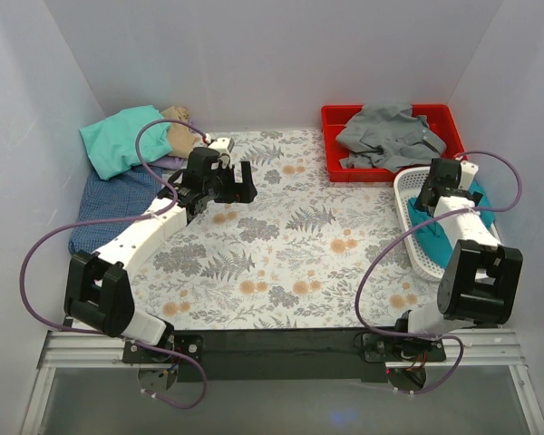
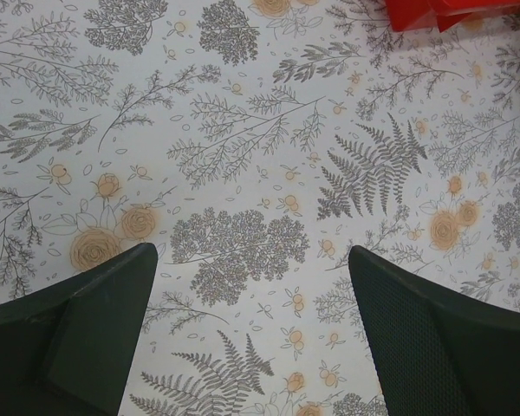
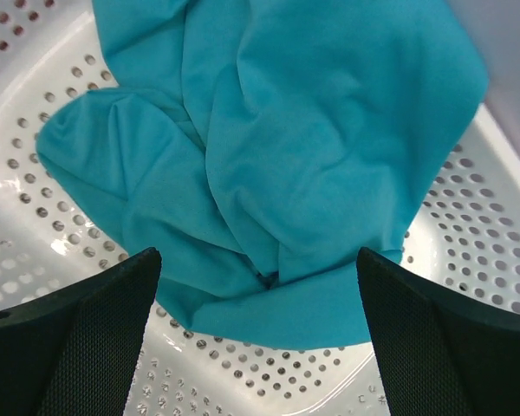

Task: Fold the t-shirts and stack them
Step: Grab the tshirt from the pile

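A crumpled deep-teal t-shirt (image 3: 277, 156) lies in the white mesh basket (image 1: 417, 245) at the right; a bit of it shows in the top view (image 1: 432, 227). My right gripper (image 3: 258, 260) hangs open just above it, one finger on each side, not touching. My left gripper (image 1: 245, 184) is open and empty over the flowered tablecloth (image 2: 260, 173), left of centre. A stack of shirts sits at the far left: mint green (image 1: 122, 140), tan (image 1: 179, 131), lilac (image 1: 168, 163) and blue-checked (image 1: 109, 204). A grey shirt (image 1: 390, 136) lies in the red tray (image 1: 331, 118).
White walls close in the table on three sides. The red tray's corner (image 2: 416, 13) shows at the top of the left wrist view. Purple cables loop from both arms.
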Tool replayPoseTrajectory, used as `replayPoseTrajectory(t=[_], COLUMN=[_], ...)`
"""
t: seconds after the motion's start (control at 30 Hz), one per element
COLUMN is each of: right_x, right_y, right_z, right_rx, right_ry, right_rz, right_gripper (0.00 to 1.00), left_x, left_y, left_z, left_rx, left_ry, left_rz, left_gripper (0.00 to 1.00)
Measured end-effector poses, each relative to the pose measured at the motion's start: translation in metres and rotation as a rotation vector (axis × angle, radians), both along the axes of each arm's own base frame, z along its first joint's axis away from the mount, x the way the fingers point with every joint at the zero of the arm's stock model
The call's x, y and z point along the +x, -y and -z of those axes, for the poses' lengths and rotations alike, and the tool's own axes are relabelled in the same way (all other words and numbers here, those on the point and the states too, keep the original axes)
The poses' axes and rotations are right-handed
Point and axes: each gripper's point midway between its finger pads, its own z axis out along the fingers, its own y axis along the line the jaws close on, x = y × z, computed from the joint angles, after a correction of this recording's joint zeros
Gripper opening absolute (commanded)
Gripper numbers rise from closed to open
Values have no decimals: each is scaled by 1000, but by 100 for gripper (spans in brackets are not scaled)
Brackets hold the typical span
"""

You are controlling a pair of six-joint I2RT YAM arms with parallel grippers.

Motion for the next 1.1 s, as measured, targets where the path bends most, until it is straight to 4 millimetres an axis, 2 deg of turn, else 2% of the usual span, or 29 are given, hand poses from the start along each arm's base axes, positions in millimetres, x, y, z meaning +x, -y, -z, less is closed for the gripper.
replayPoseTrajectory(t=[0.27,0.4,0.53,0.57,0.6,0.73,0.8,0.87,0.93,1.0,1.03,1.07,1.1], right_x=[0,1,7,8,7,5,2,0,3,8,8,9,8], right_y=[-2,-2,1,2,3,0,-6,-15,-26,-41,-50,-56,-65], right_z=[60,79,80,81,81,77,65,38,3,-48,-80,-89,-112], right_rx=[72,80,81,79,77,90,102,102,85,60,48,46,46], right_ry=[-126,-165,-146,-147,-152,-126,-81,1,103,258,357,384,452], right_rz=[17,22,30,29,25,13,-11,-47,-92,-160,-205,-227,-271], right_gripper=[98,94,47,17,3,1,1,1,1,1,1,1,1], left_x=[-3,-4,-5,-5,-6,-6,-7,-7,-6,-5,-5,-5,-4], left_y=[2,3,4,4,4,3,3,3,4,4,4,4,4], left_z=[9,11,14,15,15,16,16,16,16,15,14,14,14], left_rx=[15,22,23,25,27,28,28,29,28,28,26,26,25], left_ry=[-23,-37,-49,-54,-57,-59,-60,-61,-60,-58,-56,-56,-54], left_rz=[34,44,51,51,51,50,50,50,50,50,50,50,50], left_gripper=[92,91,91,91,91,91,91,91,91,91,91,91,91])
